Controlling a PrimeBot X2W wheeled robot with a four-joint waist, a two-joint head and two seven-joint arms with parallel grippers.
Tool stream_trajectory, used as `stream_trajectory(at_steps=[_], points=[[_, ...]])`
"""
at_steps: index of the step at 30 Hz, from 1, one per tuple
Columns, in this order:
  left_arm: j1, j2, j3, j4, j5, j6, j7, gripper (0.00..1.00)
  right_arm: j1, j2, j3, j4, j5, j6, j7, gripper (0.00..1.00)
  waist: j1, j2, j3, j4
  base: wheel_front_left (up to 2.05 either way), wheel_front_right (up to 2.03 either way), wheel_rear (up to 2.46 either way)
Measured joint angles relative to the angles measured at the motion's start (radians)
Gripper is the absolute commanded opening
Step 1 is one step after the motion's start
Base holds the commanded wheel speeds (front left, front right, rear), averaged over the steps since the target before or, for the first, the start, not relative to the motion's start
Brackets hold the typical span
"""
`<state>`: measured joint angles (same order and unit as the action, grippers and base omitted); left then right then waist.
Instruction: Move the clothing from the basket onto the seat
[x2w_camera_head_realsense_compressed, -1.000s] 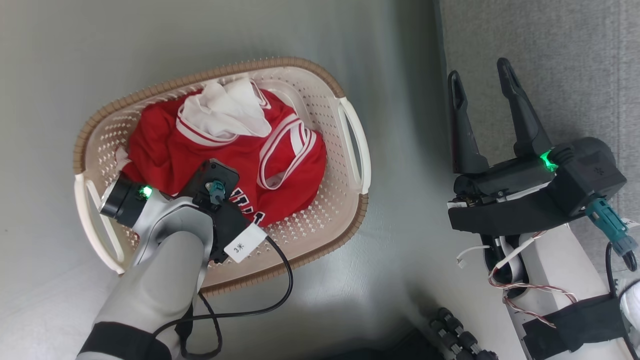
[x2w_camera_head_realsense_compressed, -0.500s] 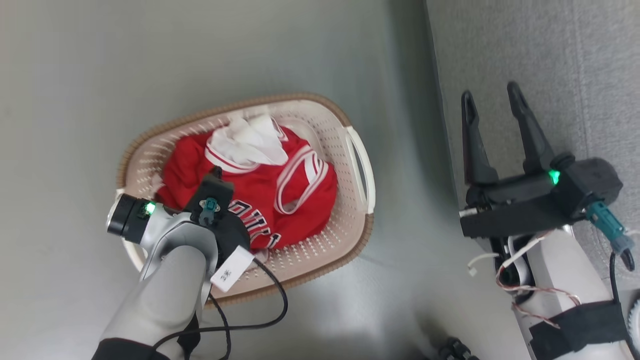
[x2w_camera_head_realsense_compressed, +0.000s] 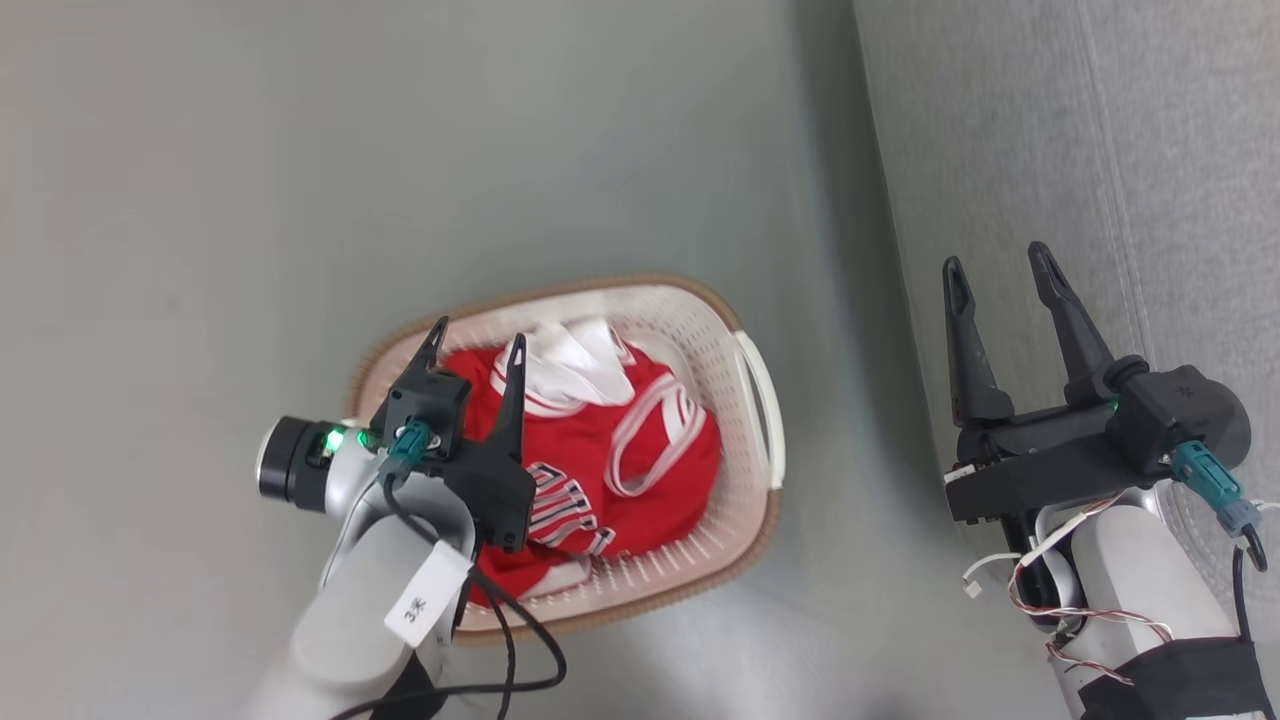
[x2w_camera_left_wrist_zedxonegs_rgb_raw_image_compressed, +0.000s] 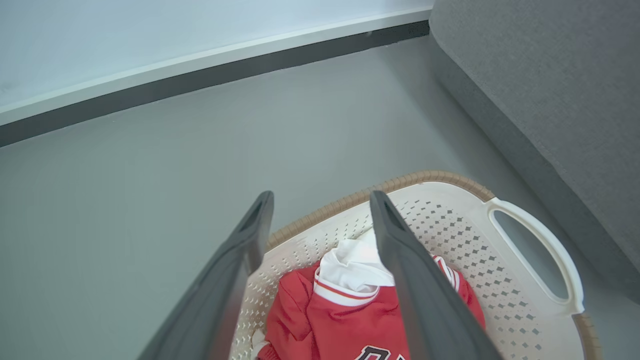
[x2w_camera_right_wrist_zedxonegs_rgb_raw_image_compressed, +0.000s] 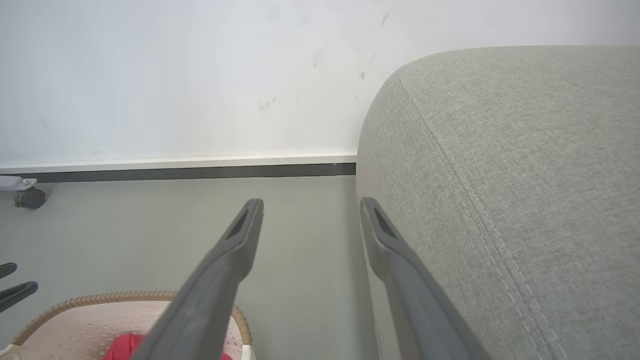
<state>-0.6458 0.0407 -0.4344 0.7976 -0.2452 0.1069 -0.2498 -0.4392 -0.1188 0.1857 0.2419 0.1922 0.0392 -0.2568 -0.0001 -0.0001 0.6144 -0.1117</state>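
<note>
The left pincer (x2w_camera_head_realsense_compressed: 477, 335) is spread wide and holds nothing; it hangs over the near-left part of the basket (x2w_camera_head_realsense_compressed: 705, 350), fingers pointing across it. Directly under and just beyond the fingers lies the clothing (x2w_camera_head_realsense_compressed: 580, 430), all of it inside the basket, a crumpled red heap with a white bunch (x2w_camera_head_realsense_compressed: 575, 365) near the fingertips and a loop of striped trim (x2w_camera_head_realsense_compressed: 650, 440) to the pincer's right. Such cloth is probably light, soft and limp, so it will sag and trail when lifted, and the smooth sports fabric may slip from a shallow pinch. I would take it at a raised fold, the white bunch or the thicker trim, and go deep enough but not to the holed bottom. The pieces seem tangled, so one may drag the other, and the light basket could lift with them. The basket stands on a smooth grey floor (x2w_camera_head_realsense_compressed: 300, 150). Well to the right of the left pincer is the grey seat (x2w_camera_head_realsense_compressed: 1100, 150), and the right pincer (x2w_camera_head_realsense_compressed: 997, 258) is spread and empty over its edge. Beyond the fingertips the wall (x2w_camera_left_wrist_zedxonegs_rgb_raw_image_compressed: 150, 40) meets the floor with a dark skirting (x2w_camera_left_wrist_zedxonegs_rgb_raw_image_compressed: 200, 85).
</note>
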Motion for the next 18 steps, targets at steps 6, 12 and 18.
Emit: stream_trajectory(at_steps=[6, 12, 18], points=[[0.051, -0.001, 0.032, -0.071, -0.042, 0.008, 0.000, 1.00, 0.003, -0.008, -0.004, 0.019, -0.001, 0.006, 0.000, 1.00, 0.0000, 0.0000, -0.076, 0.037, 0.00, 0.00, 0.00], [0.108, -0.002, 0.104, -0.155, -0.053, 0.009, 0.000, 1.00, 0.043, -0.015, -0.014, 0.029, -0.001, 0.010, 0.000, 1.00, -0.0001, 0.0000, -0.154, 0.074, 0.00, 0.00, 0.00], [0.206, 0.000, 0.161, -0.229, -0.058, 0.016, 0.000, 1.00, 0.095, -0.016, -0.021, 0.037, -0.001, 0.011, 0.000, 1.00, -0.0001, -0.0001, -0.234, 0.107, 0.00, 0.00, 0.00]])
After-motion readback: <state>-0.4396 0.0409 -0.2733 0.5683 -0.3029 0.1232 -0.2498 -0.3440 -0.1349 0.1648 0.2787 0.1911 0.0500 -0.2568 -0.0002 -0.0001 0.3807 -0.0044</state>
